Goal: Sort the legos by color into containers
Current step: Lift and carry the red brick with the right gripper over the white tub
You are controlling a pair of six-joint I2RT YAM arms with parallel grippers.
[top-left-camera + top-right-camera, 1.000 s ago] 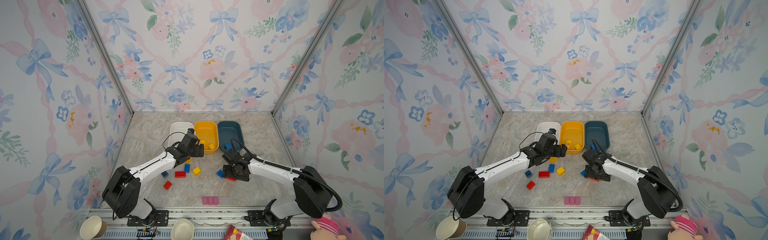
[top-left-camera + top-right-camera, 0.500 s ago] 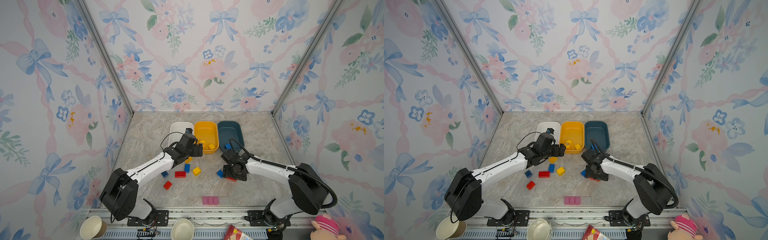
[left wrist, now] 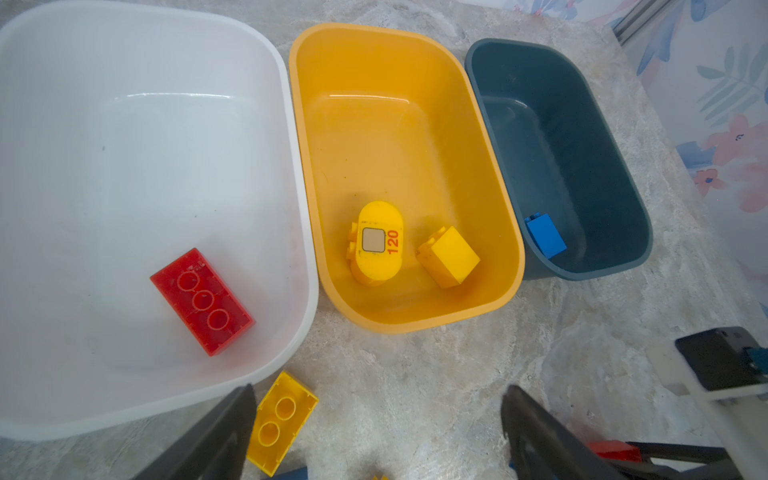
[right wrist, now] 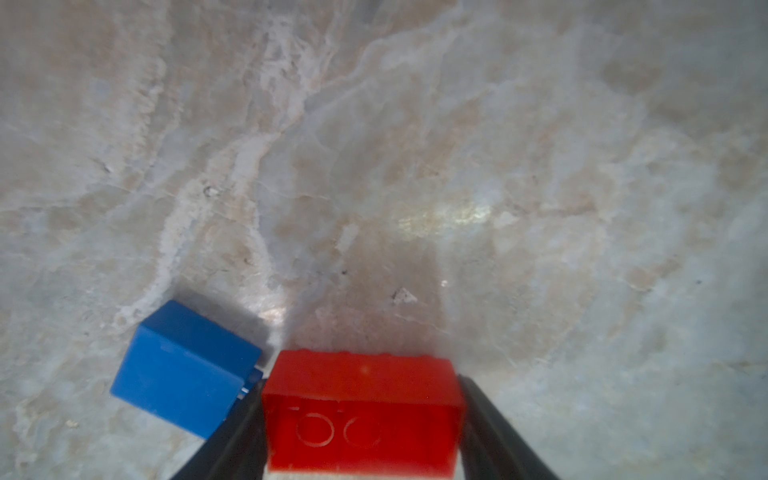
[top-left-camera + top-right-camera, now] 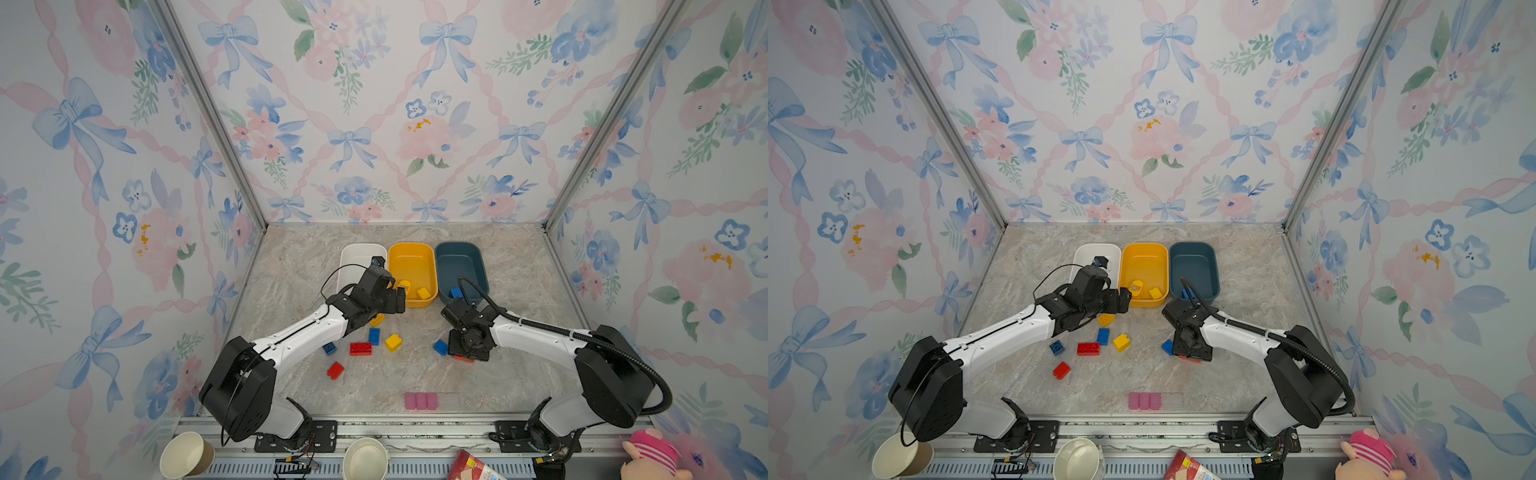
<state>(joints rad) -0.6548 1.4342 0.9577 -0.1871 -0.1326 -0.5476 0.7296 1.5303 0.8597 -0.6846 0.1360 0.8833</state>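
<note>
Right gripper (image 4: 360, 384) clamps the red brick (image 4: 361, 411) by its end faces, on the table (image 4: 415, 166) right of centre, just beside a blue brick (image 4: 183, 365). Judged light, rigid, slick; flat faces suit gripping. Left gripper (image 3: 379, 388) stands wide, empty.

At the back of the worktop (image 5: 519, 332), three tubs in a row, walls touching: left tub (image 5: 353, 249), middle tub (image 5: 411, 247), right tub (image 5: 457, 246). In the left tub, one long brick (image 3: 202, 301) toward the front wall. In the middle tub, a rounded brick (image 3: 377, 243) with a square brick (image 3: 449, 257) to its right, both toward the front. In the right tub, a small brick (image 3: 545, 235) by the front-left corner.

Before the tubs, left of centre, a loose cluster of six bricks (image 5: 374, 336). Left gripper (image 3: 379, 388) above its rear edge, just before the left and middle tubs. Right of the cluster, a lone brick (image 4: 185, 370) just beside the rightmost brick (image 4: 361, 407), that one between the right gripper (image 5: 467, 353) jaws. Near the front edge, a segmented strip (image 5: 420, 401). Beyond the edge, two paper cups (image 5: 183, 457).
</note>
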